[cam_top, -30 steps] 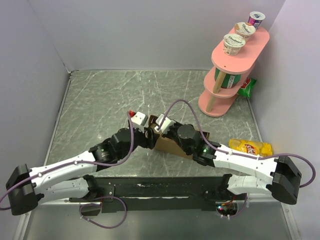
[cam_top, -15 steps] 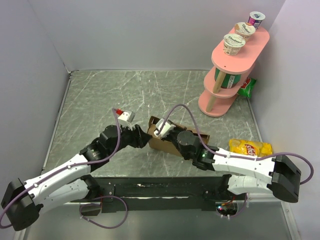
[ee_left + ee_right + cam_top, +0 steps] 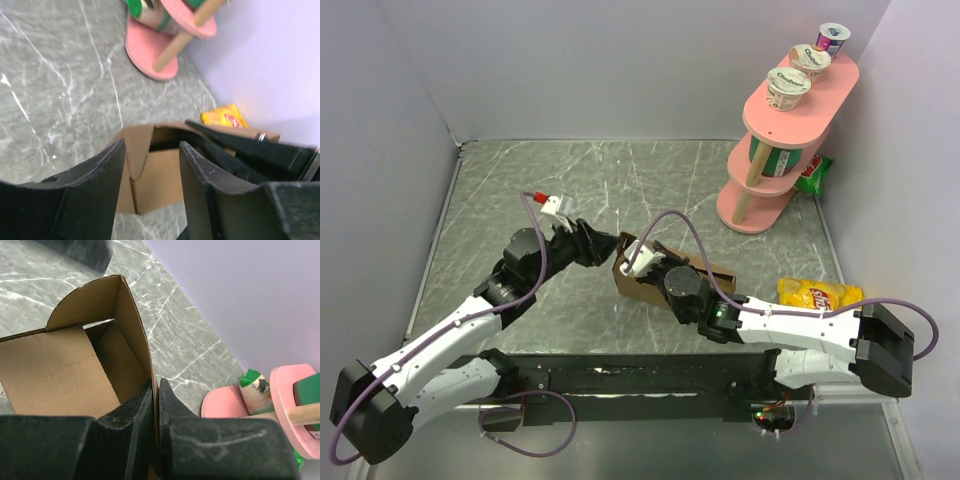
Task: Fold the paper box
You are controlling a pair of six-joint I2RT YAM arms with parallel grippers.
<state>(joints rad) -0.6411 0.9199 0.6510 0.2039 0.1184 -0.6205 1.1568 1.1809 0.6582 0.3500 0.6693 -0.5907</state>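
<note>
The paper box (image 3: 628, 287) is a shallow brown cardboard box standing open on the marble table, partly hidden under my right arm. My right gripper (image 3: 642, 266) is shut on one upright side wall of the box; in the right wrist view the fingers (image 3: 135, 410) pinch that wall (image 3: 132, 325) from both sides, and the box floor (image 3: 50, 370) lies to the left. My left gripper (image 3: 602, 247) is open and empty, just left of the box's end and apart from it. In the left wrist view the box (image 3: 152, 175) shows between the open fingers (image 3: 107, 170).
A pink tiered stand (image 3: 785, 150) with yogurt cups stands at the back right, with a green packet (image 3: 813, 172) behind it. A yellow snack bag (image 3: 820, 294) lies right of the box. Grey walls close the left, back and right sides.
My left gripper has drawn back from the box, up and to the left, and is open. My right gripper has kept its hold and shifted the box slightly left.
</note>
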